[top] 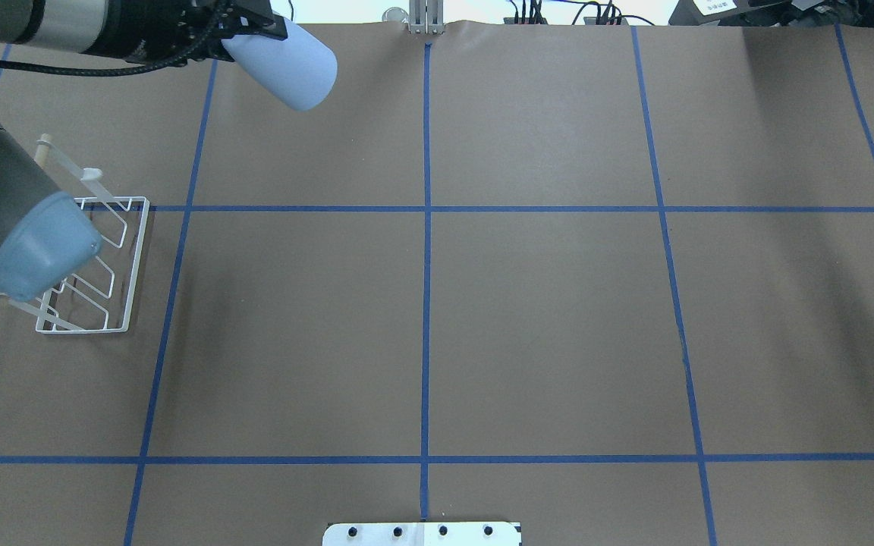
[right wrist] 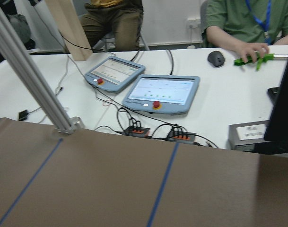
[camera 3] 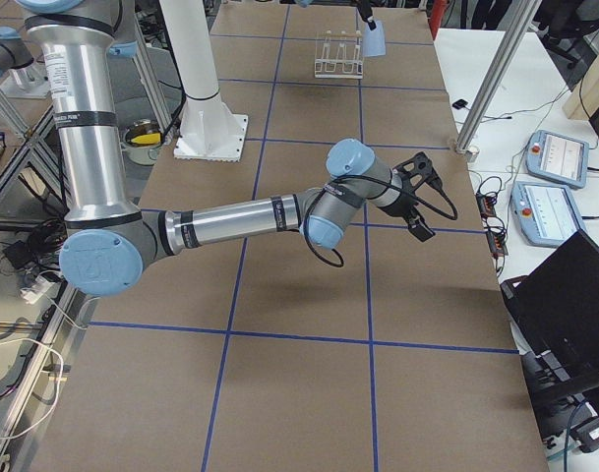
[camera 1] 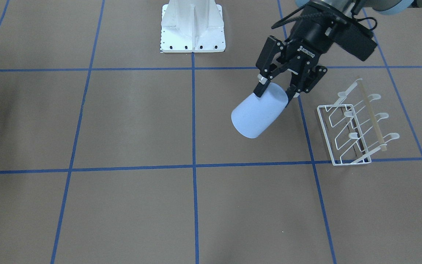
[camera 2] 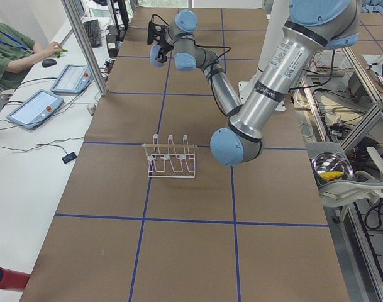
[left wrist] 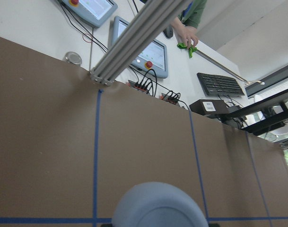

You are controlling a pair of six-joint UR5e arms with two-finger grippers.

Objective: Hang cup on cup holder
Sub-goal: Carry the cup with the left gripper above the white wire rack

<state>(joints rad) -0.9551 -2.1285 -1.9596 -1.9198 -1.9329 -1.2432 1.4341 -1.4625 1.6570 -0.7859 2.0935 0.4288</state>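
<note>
My left gripper is shut on the pale blue cup and holds it tilted in the air above the table. The cup also shows in the overhead view, the left wrist view and the exterior left view. The white wire cup holder stands on the table beside the cup and apart from it. Its prongs are bare, and it also shows in the overhead view. My right gripper is far from both, near the operators' edge; it is open.
The white robot base stands at the table's robot side. My left arm's elbow hangs over part of the cup holder in the overhead view. Operators and control tablets sit beyond the far edge. Blue tape lines cross the brown table.
</note>
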